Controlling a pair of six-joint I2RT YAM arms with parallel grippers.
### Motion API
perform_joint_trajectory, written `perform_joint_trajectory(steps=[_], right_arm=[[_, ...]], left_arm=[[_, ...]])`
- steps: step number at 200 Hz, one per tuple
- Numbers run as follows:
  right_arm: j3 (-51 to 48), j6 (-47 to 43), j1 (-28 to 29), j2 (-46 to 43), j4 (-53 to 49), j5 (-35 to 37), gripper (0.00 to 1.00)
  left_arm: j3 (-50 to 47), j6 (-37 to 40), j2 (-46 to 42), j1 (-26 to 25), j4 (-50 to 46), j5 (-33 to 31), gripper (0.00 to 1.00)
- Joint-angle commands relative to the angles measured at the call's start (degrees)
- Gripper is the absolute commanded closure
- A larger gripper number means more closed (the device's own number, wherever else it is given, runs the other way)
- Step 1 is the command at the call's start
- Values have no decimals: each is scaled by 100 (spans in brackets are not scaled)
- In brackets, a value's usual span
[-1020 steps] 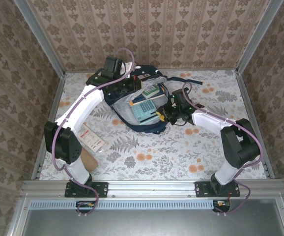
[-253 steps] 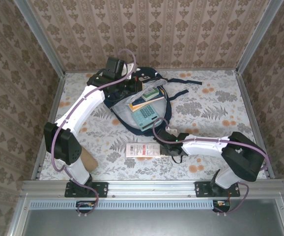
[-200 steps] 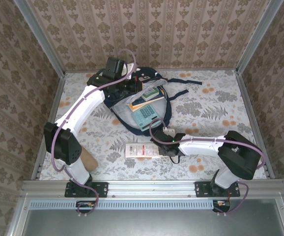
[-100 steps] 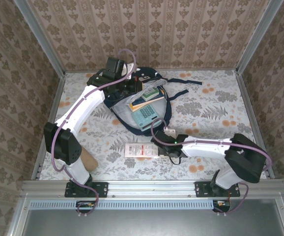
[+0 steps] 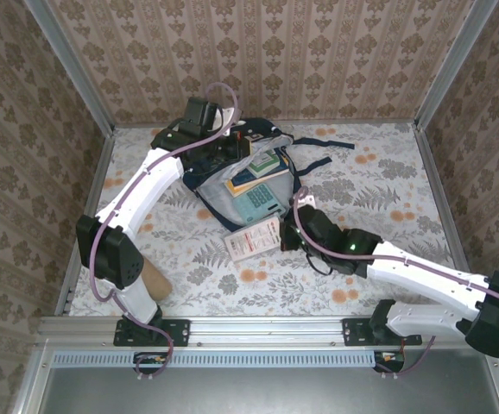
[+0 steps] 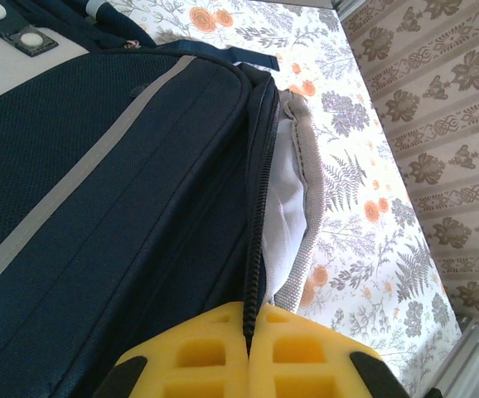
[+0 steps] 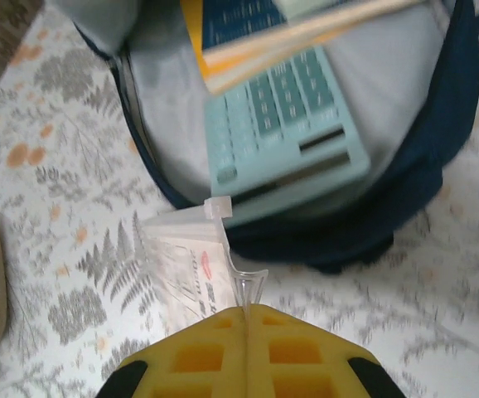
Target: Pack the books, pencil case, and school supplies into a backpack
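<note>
Right tool (image 7: 246, 313) clenched on card (image 7: 191, 265) edge; card just beside backpack (image 7: 339, 245) near rim. Left tool (image 6: 248, 325) clenched on backpack rim.

White-shelled arms (image 5: 137, 191), black joints, purple cables — yellow finger pads (image 6: 206, 356).
</note>
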Motion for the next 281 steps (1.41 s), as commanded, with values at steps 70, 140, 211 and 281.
perform_joint_trajectory(steps=[70, 140, 211, 281], right_arm=[[1278, -795, -1328, 1067, 1565, -1017, 100], [1329, 1200, -1694, 2191, 2223, -128, 100], [1275, 2894, -1086, 3144, 3212, 426, 100], [1611, 4092, -305, 4270, 3505, 526, 100]], left_arm=[[178, -22, -417, -111, 261, 146, 100], [247, -66, -439, -181, 267, 31, 100], [528, -80, -273, -335, 253, 34, 100], [570, -59, -207, -344, 236, -22, 100]])
